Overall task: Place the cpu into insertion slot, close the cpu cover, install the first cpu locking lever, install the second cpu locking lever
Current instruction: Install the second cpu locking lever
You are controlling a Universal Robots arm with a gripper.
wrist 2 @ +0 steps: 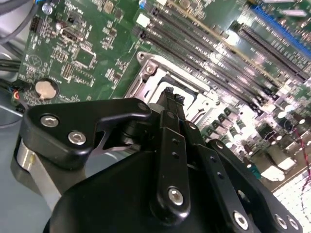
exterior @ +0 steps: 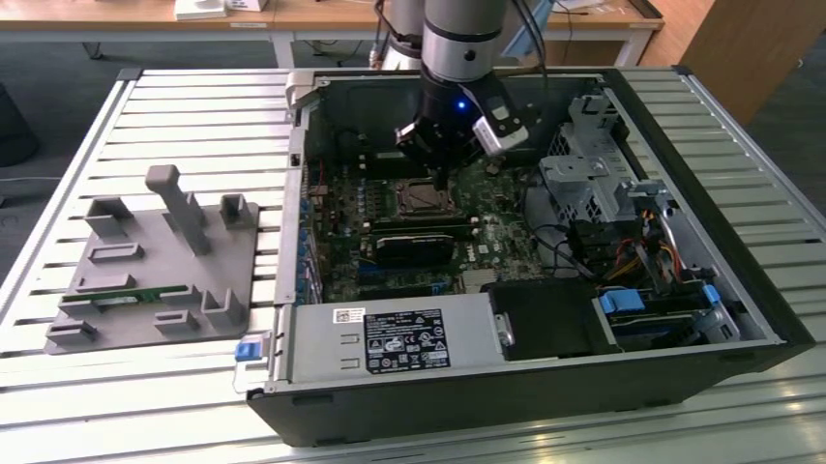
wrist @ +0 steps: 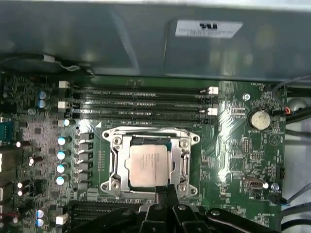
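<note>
The cpu [wrist: 148, 165] has a pale, brushed metal face with a dull satin sheen. Around it the cpu cover [wrist: 183, 162] is bare silvery metal — shinier, catching light along its edges. The circuit board [wrist: 233, 160] is glossy green laminate dotted with small bright solder points. The gripper [wrist 2: 171, 98] looks like matt black plastic or coated metal, smooth, with polished steel screw heads. The computer case [exterior: 543, 387] is matt black — the table [exterior: 193, 116] beneath is pale ribbed metal.
</note>
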